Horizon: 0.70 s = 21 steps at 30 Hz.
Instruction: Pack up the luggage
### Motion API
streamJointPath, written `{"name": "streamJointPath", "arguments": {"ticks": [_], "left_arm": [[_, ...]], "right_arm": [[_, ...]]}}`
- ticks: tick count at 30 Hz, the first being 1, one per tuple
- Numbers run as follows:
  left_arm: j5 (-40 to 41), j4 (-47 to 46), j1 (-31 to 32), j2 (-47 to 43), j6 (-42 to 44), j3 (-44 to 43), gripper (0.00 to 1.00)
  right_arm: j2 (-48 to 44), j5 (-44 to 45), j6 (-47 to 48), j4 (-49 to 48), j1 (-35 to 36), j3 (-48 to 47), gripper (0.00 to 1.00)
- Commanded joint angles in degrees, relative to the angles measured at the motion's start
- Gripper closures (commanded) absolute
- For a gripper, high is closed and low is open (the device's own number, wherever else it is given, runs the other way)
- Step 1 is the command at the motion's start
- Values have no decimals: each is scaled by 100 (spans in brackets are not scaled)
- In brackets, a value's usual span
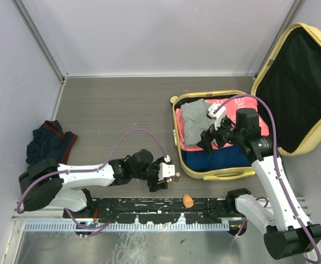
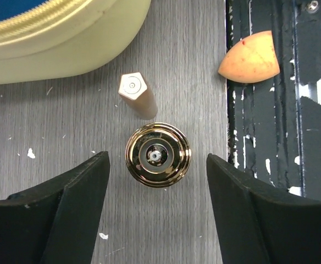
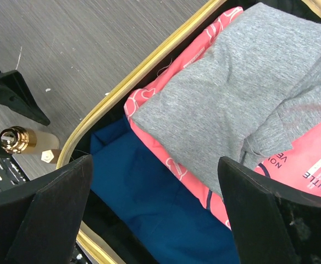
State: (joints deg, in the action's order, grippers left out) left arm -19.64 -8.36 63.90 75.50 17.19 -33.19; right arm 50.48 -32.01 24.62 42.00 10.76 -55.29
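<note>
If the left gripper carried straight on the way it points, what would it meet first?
Most likely the gold bottle, which stands centred under the left gripper. The open fingers would pass either side of it towards the table. How far off it is cannot be told.

Grey wood-grain table [image 1: 116,110], pale walls [image 1: 149,33]

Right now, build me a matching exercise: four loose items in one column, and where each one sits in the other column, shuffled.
Items:
1. grey garment
2. gold-topped bottle
3. orange makeup sponge
4. dark clothes heap

Places:
A. on the black rail
B. inside the luggage
C. between the fingers of the left hand
D. by the left wall

Pairs: 1-B, 2-C, 3-A, 4-D
</note>
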Motion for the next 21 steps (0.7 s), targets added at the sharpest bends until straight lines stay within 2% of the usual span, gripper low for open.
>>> {"name": "streamJointPath", "arguments": {"ticks": [1, 6, 10, 13, 16, 21], "left_arm": [[-20, -689, 14, 105, 43, -3, 32], [85, -532, 9, -71, -136, 17, 47], [44, -32, 8, -606, -231, 25, 61], [183, 614, 9, -1054, -210, -15, 71], [179, 1276, 0, -1565, -122, -146, 75], [243, 2521, 0, -1913, 269, -1084, 87]], "right_arm": [[62, 217, -114, -280, -5, 11, 1], [142, 255, -120, -314, -4, 30, 1], [217, 274, -165, -387, -6, 46, 1], [272, 273, -233, -452, -7, 18, 1], [309, 291, -386, -526, -4, -52, 1], [419, 342, -825, -754, -9, -232, 1]]}}
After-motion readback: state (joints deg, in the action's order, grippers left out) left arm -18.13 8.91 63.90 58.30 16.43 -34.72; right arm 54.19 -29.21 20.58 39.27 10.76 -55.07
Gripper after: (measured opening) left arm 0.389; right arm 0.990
